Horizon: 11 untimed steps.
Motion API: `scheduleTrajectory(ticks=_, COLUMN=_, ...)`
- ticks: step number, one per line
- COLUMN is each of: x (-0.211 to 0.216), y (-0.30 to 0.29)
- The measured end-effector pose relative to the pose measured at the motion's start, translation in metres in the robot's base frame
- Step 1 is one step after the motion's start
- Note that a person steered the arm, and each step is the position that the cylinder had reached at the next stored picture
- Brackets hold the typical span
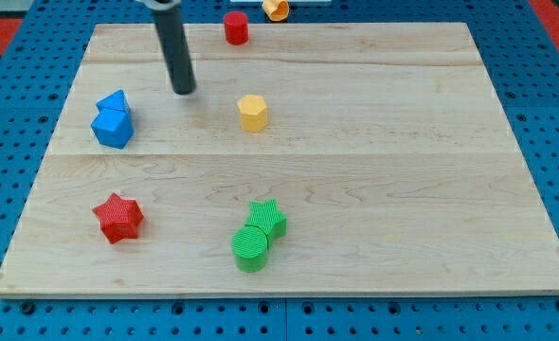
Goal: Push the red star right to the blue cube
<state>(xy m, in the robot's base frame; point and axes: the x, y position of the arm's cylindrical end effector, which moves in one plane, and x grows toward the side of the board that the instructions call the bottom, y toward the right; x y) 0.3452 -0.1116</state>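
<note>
Nearest the camera, close to the worktop's [355,189] bottom edge and a little left of its middle, sat a green cylinder [250,249] touching a green star [268,218] just behind it. The red star [117,217] lay toward the bottom-left corner, flat on the wood, well apart from the blue cube [112,129], which sat near the left edge further up with a second blue block [116,102], of a shape I could not make out, pressed against its far side. A yellow hexagonal block [252,112] stood near the middle of the upper half, a red cylinder [236,27] near the top edge, and an orange block [277,8] just beyond that edge. My tip [184,91] was moving over the upper-left part of the worktop, to the view's right of the blue blocks and touching nothing; this arm carries no pincer, so there was no opening or closing to report. By my reading the task had not begun: the star was untouched and the whole gap to the cube remained to be covered. The star has no real long axis, being about as wide as it is deep; one point seemed to face the top edge, though the ridged surface made that hard to confirm.
</note>
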Motion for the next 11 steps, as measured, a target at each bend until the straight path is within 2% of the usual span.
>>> scheduleTrajectory(ticks=1, x=0.077, y=0.014)
scheduleTrajectory(ticks=3, x=0.264, y=-0.004)
scheduleTrajectory(ticks=4, x=0.257, y=-0.078)
scheduleTrajectory(ticks=5, x=0.199, y=-0.085)
scheduleTrajectory(ticks=8, x=0.117, y=-0.05)
scheduleTrajectory(ticks=10, x=0.123, y=0.019)
scheduleTrajectory(ticks=11, x=0.087, y=0.014)
